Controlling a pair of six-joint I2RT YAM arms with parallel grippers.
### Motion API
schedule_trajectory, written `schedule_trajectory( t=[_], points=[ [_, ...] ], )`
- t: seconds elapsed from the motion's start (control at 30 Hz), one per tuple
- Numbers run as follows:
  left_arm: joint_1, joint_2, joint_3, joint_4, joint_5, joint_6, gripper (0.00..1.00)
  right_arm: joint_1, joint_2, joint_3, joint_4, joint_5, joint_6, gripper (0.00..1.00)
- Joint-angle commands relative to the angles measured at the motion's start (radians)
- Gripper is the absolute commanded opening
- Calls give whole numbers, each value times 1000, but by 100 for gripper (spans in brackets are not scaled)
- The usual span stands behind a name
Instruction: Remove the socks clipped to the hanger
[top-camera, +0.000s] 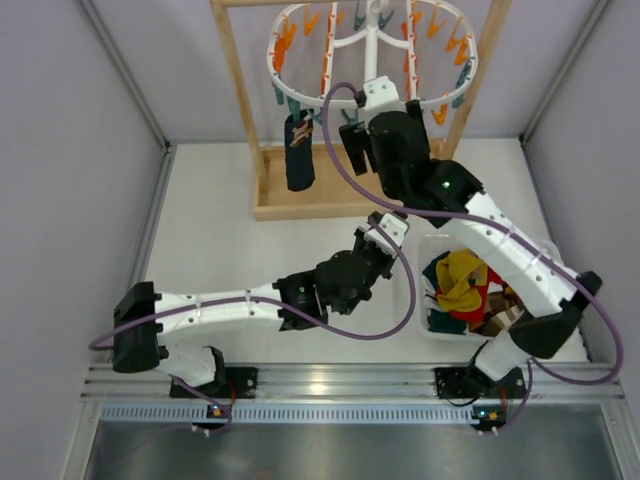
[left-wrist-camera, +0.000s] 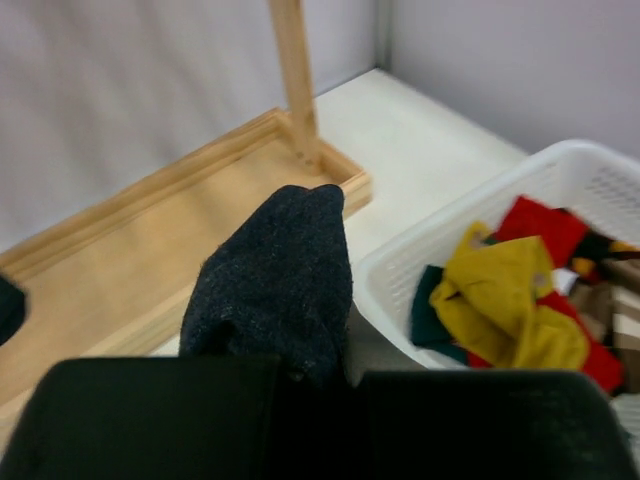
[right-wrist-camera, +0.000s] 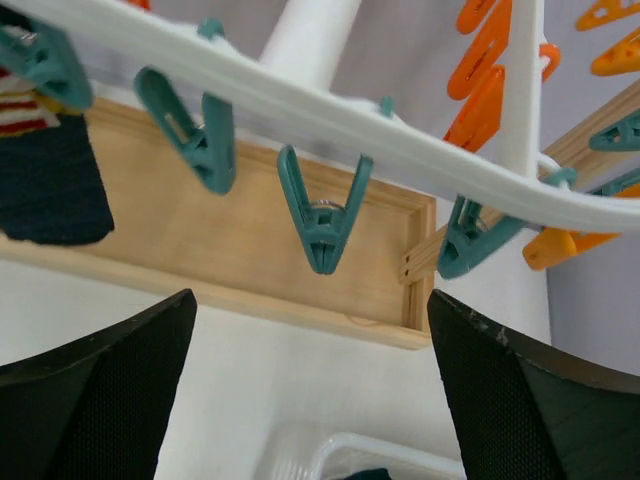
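Left end effector (left-wrist-camera: 300, 372) closed on a black sock (left-wrist-camera: 275, 280) near the basket (left-wrist-camera: 565, 165); right end effector (right-wrist-camera: 310, 300) wide open, empty, under the hanger (right-wrist-camera: 330, 115), where one navy sock (top-camera: 299, 152) hangs clipped

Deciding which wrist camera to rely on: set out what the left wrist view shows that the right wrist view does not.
Only left wrist: the left pincer shut on a dark sock, plus a yellow sock and a red sock lying in the basket. Only right wrist: the hanger rim, its teal pegs and orange pegs, a navy sock clipped at far left, and the open right pincer. Both: the wooden stand base, the white table, and seemingly the basket, just a rim in the right wrist view.
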Motion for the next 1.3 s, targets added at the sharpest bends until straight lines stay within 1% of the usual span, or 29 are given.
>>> schedule_trajectory(
  t=[0.0,0.07,0.1,0.17,0.2,0.3,0.37,0.43,0.47,0.5,0.57,0.6,0.63,0.67,0.7,0.73,0.77,0.8,0.83,0.87,0.9,0.93,0.97,1.03,1.13,1.17,1.2,1.23,1.27],
  points=[
    [-1,-53,-40,-39,252,-129,0,-6,-220,-72,-85,-200,46,95],
    [5,-57,-49,-37,340,-158,0,-4,-292,-129,-100,-215,61,100],
    [16,-46,-46,-37,434,-187,0,-6,-330,-189,-103,-214,69,100],
    [36,-21,-29,-36,519,-229,0,-9,-453,-238,-122,-215,81,100],
    [44,-3,0,-37,609,-238,0,-9,-493,-272,-137,-214,121,99],
    [62,109,84,-37,764,-244,0,-10,-668,-309,-201,-214,178,99],
    [62,164,141,-37,818,-247,0,-9,-725,-325,-211,-206,196,99],
    [65,259,242,-39,892,-243,0,-10,-780,-335,-212,-195,192,99],
    [64,296,283,-46,892,-240,0,-10,-791,-334,-214,-171,190,99],
    [62,383,395,-69,888,-240,0,-9,-803,-325,-224,-157,188,100],
    [62,484,533,-170,882,-249,0,-10,-811,-315,-235,-123,188,99],
    [62,581,661,-198,883,-253,0,-9,-820,-312,-237,-114,191,99],
    [62,623,717,-239,891,-258,0,-10,-825,-314,-234,-108,188,99],
    [62,667,768,-257,892,-273,2,-9,-829,-317,-231,-105,188,100],
    [62,746,867,-275,894,-282,4,-10,-835,-323,-229,-105,188,100],
    [61,784,921,-292,901,-290,7,-10,-837,-328,-230,-102,185,100],
    [61,821,1021,-360,933,-295,15,-10,-839,-331,-232,-94,184,99],
    [58,873,1052,-382,934,-290,25,-10,-840,-338,-235,-86,184,99],
    [50,890,1080,-404,912,-281,39,-9,-842,-343,-237,-80,185,99],
    [32,901,1103,-453,883,-241,65,-10,-843,-346,-238,-70,185,100],
    [22,905,1118,-464,821,-221,75,-10,-848,-354,-238,-66,187,99],
    [15,899,1112,-471,797,-206,83,-9,-851,-358,-234,-63,190,99],
    [4,879,1094,-479,762,-189,97,-9,-857,-370,-227,-62,188,99],
    [4,850,1072,-487,722,-187,99,-9,-862,-384,-214,-62,191,99],
    [18,754,982,-488,588,-184,99,-10,-862,-403,-192,-66,201,99],
    [28,723,917,-488,557,-187,99,-10,-859,-406,-185,-69,204,99],
    [35,653,879,-488,527,-189,99,-9,-859,-407,-180,-71,207,100],
    [39,619,841,-487,448,-192,99,-10,-859,-409,-175,-72,208,100],
    [47,579,753,-488,416,-198,99,-10,-859,-414,-168,-74,213,99]
  ],
)
